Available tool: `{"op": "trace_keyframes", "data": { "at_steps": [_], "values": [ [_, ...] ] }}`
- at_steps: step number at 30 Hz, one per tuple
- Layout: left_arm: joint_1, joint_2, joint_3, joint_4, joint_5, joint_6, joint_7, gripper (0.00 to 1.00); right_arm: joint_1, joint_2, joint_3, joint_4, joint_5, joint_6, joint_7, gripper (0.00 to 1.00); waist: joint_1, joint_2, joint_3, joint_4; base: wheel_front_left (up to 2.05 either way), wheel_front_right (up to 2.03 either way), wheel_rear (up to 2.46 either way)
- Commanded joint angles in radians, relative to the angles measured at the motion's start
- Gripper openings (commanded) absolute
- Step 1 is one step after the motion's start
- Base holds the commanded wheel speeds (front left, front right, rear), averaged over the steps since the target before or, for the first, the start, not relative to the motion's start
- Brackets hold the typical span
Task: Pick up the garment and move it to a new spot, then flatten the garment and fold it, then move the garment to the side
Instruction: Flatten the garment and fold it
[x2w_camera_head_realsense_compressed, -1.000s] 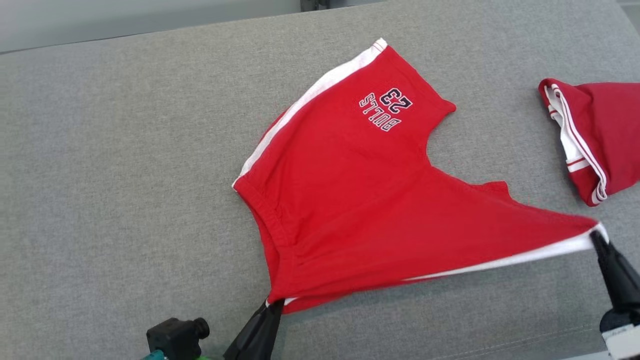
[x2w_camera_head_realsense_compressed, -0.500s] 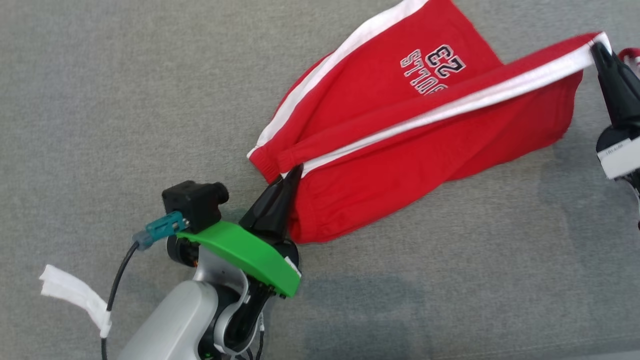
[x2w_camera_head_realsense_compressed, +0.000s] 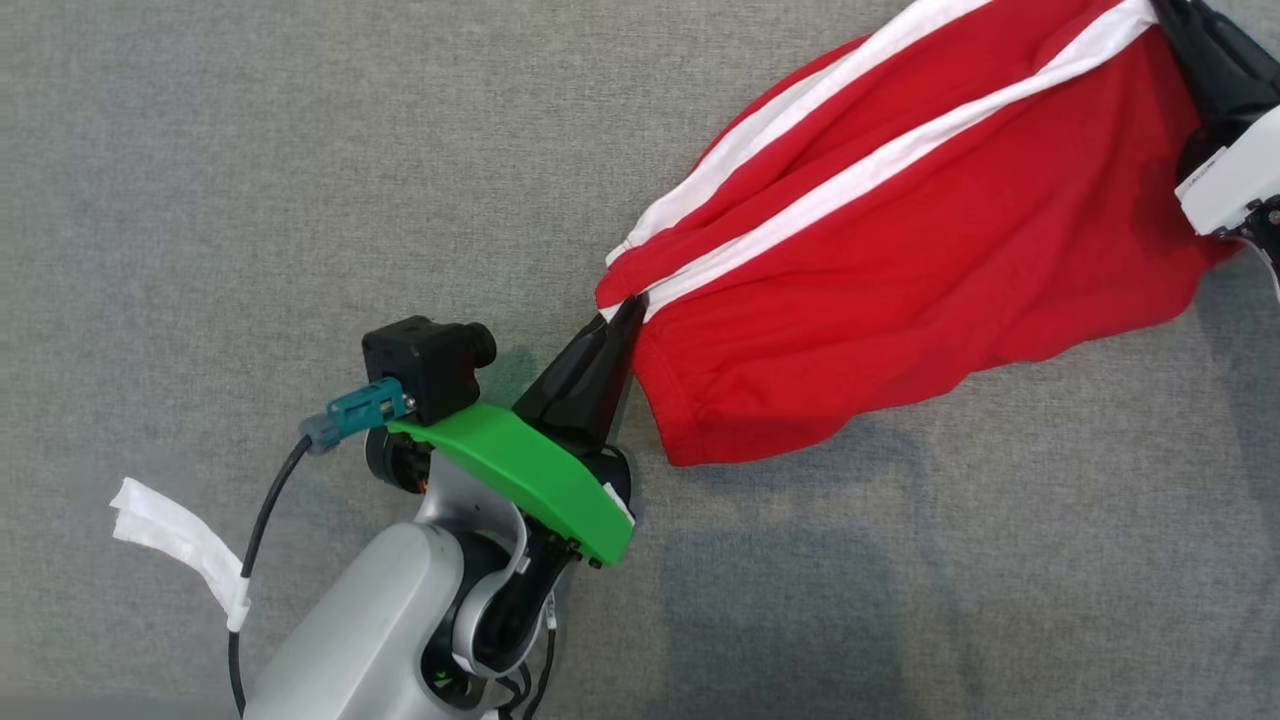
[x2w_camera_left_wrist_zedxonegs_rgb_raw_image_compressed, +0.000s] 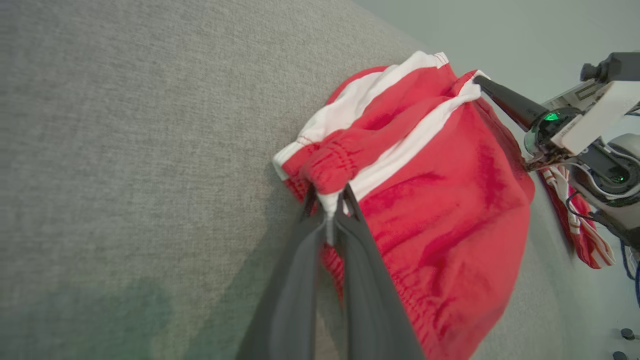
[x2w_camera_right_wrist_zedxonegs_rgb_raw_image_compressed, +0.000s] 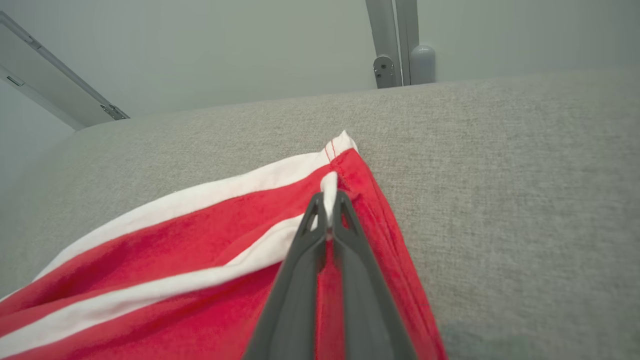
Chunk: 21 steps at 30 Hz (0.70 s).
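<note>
Held edge swung over garment (x2w_camera_head_realsense_compressed: 900, 260), axis lower-left to upper-right (left hand (x2w_camera_head_realsense_compressed: 630, 306), right hand (x2w_camera_right_wrist_zedxonegs_rgb_raw_image_compressed: 327, 202) pinching ends).

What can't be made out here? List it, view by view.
- Head view: the top edge cuts off the shorts' far hem and the right gripper's fingertips.
- Left wrist view: the right gripper's body hides most of a second red garment.
- Right wrist view: the frame edges cut off the shorts' waistband end.

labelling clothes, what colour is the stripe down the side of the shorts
White stripe on red shorts; clearest in the head view.
</note>
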Motion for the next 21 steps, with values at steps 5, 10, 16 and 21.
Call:
{"op": "trace_keyframes", "data": {
  "at_steps": [5,10,16,21],
  "values": [
    [-0.016,-0.004,0.003,-0.022,-0.004,0.004,0.004,0.00,-0.058,-0.030,0.031,0.023,0.022,-0.001,0.016,0.00,0.0001,0.0000,0.008,0.022,0.00,0.00,0.00],
    [-0.043,-0.007,0.006,-0.012,-0.003,0.005,0.014,0.00,-0.107,-0.044,0.048,0.070,0.018,-0.001,0.035,0.00,0.0001,0.0000,0.013,0.025,0.00,0.00,0.00],
    [-0.080,-0.024,0.020,0.014,0.015,0.019,-0.008,1.00,-0.170,-0.034,0.045,0.132,-0.026,-0.001,0.011,1.00,0.0001,0.0000,0.019,0.031,0.00,0.00,0.00],
    [-0.090,-0.027,0.046,0.024,0.019,0.037,-0.034,1.00,-0.187,-0.026,0.047,0.158,-0.031,-0.001,-0.025,1.00,0.0001,0.0000,0.013,0.023,0.00,0.00,0.00]
  ]
}}
